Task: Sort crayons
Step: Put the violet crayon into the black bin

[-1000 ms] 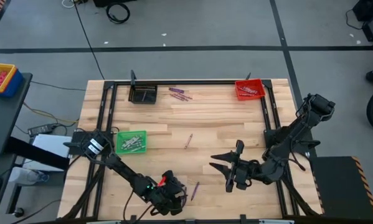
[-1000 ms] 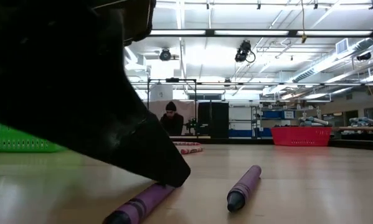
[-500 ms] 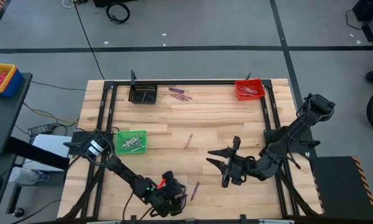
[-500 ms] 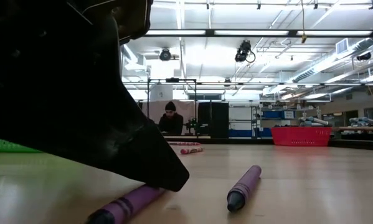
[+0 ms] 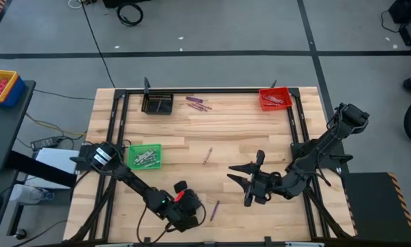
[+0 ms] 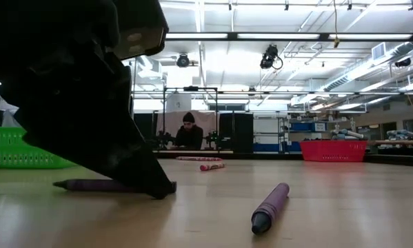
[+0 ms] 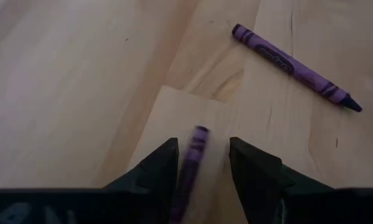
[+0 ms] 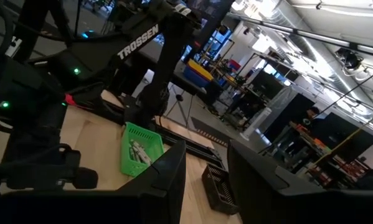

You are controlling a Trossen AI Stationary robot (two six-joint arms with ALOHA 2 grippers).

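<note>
A purple crayon [image 7: 192, 152] lies flat on the table between the fingers of my left gripper [image 7: 203, 143], which is open and slants down near the table's front edge [image 5: 191, 214]. In the low view this crayon [image 6: 89, 184] stretches left from the fingertip [image 6: 159, 189]. A second purple crayon [image 5: 214, 209] lies just to the right [image 7: 295, 65]. My right gripper [image 5: 250, 184] hangs open above the table's right half, with nothing between its fingers [image 8: 205, 180]. My left gripper straddles the purple crayon, fingers slanting down from the table's left and lying along it. One finger's inner side [image 7: 169, 163] is close against the crayon; the other stands clear. In the low view the fingertip meets the crayon's right end [image 6: 140, 186]. The crayon rests level on the table.
A green bin [image 5: 145, 156] with pale crayons stands at the left, a black bin [image 5: 157, 104] at the far left and a red bin [image 5: 275, 98] at the far right. Loose crayons lie by the black bin [image 5: 198, 103] and at mid-table [image 5: 207, 155].
My left gripper has moved a little toward the table's left and far side and has tipped flatter. The crayon at its fingertip has slid along with it and swung round. It pointed toward the near edge before and now lies crosswise.
</note>
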